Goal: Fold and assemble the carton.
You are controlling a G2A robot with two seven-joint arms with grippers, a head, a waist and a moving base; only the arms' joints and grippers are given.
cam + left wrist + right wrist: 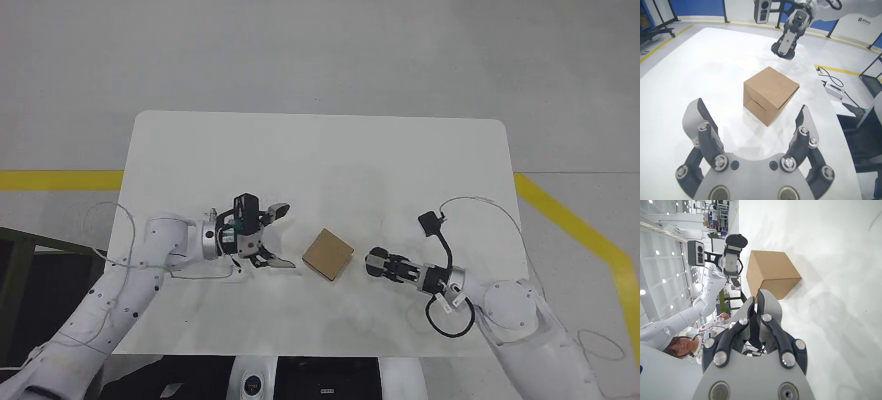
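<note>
- Carton (328,255) stands on the table (400,150), around the middle and toward the near edge. It is already a closed cube, turned diagonal to both arms, and nothing touches it.
- Left gripper (284,238) sits left of the carton, near it but apart, with the jaws spread wide, nothing held, and the opening facing the box.
- Right gripper (373,259) sits right of the carton, just beside it with a gap. The fingers are pressed together and empty, and the tip points at the box.
- Flap seam (758,103) on the side facing the left gripper looks not quite flush; a dark slit shows where the panels overlap. Judgement: assembly is nearly done, and that side may need a final press.
- Risk: a push from one side only would probably slide the box, since it looks light and the tabletop smooth, instead of seating the flap.
- Risk: the box sits diagonal, so contact is likely to land on a corner or off-centre, which would spin it rather than press it.
- Risk: if the wide jaws close hard across the walls, the thin card could dent or the seam could pop open.
- Risk: a fingertip catching the slit edge could pull the flap out.
- Count: one carton, two grippers (one spread, one closed), one table.
</note>
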